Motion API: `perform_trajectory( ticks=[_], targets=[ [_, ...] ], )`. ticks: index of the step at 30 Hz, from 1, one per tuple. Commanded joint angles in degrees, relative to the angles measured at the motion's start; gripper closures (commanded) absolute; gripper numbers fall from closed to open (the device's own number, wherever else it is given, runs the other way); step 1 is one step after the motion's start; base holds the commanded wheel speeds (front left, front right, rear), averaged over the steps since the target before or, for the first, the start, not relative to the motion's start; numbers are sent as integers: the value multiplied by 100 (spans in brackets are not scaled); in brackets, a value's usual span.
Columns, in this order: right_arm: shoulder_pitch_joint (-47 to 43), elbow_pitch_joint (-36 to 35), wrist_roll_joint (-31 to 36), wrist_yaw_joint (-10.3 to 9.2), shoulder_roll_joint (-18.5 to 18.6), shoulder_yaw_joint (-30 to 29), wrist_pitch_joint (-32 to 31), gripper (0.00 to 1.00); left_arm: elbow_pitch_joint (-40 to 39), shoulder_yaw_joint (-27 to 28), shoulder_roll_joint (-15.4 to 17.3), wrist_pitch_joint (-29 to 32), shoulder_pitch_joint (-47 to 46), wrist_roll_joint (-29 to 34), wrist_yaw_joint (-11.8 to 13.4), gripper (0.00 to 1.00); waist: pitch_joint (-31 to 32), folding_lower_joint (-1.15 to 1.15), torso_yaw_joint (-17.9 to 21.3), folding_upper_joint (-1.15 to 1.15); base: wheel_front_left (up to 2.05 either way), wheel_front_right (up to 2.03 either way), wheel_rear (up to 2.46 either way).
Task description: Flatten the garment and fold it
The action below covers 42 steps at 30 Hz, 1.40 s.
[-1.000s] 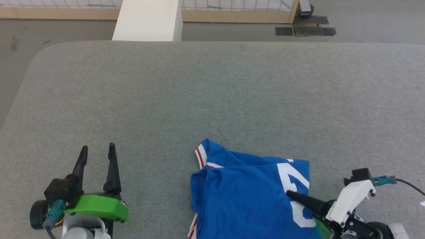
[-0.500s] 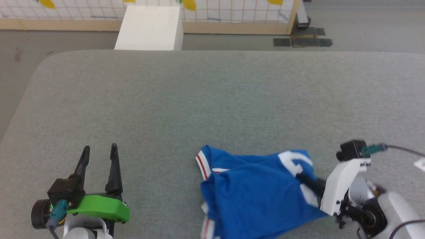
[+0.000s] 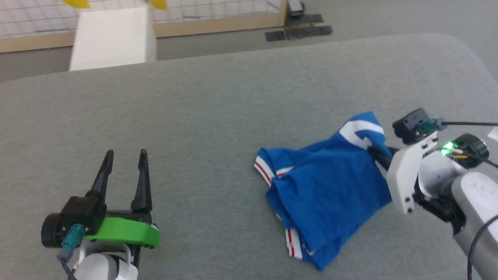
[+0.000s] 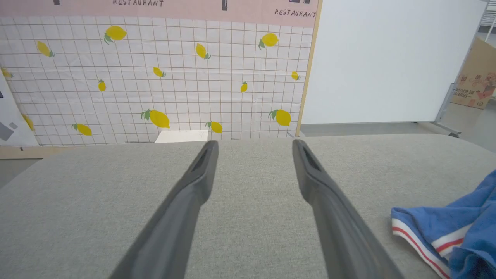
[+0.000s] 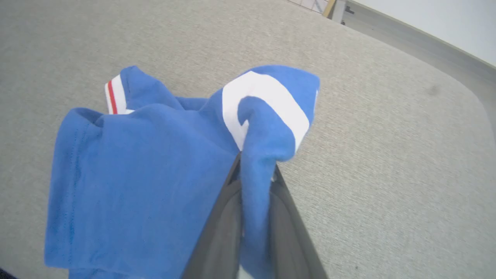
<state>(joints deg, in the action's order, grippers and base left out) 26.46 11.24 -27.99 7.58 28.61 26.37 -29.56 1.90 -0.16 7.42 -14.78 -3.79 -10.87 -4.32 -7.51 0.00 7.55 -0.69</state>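
The right gripper [image 3: 375, 152] clamps a fold of the garment [image 3: 327, 190], bunched on the table [image 3: 202, 112]; the left gripper [image 3: 126, 153] stands spread, empty. The pinch seemingly spans several layers, so lifting may drag the bundle unopened

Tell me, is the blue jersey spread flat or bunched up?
Bunched up. The garment lies in crumpled, overlapping layers on the grey table, and the right gripper is shut on a raised fold of it.

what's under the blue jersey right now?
Grey fabric surface under the jersey's spread part; the corner pinched by the right gripper looks raised off it. Folded layers hide whatever lies beneath.
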Motion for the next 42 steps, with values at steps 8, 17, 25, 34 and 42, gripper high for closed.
perform_trajectory(
  ticks=[8,17,25,34,42],
  targets=[
    [768,659,-24,-9,140,-14,769,100,-620,-136,264,157,-422,225,-78,0,-1329,0,1692,69,0,0,0],
    [1627,2078,37,-9,194,-469,1801,100,-1454,-427,506,643,-1058,356,-156,0,-2401,0,1915,69,0,0,0],
    [2327,3371,100,-9,380,-1324,2577,100,-2110,-790,654,920,-1393,451,-216,0,-3074,0,1635,69,0,0,0],
    [2840,4513,406,-9,123,-1863,3368,96,-2415,-882,732,959,-1564,518,-209,0,-3439,0,1393,69,0,0,0],
    [3014,5360,1048,-9,143,-2079,4103,0,-2229,-832,716,777,-1484,458,-120,0,-3055,0,1311,69,0,0,0]
  ],
)
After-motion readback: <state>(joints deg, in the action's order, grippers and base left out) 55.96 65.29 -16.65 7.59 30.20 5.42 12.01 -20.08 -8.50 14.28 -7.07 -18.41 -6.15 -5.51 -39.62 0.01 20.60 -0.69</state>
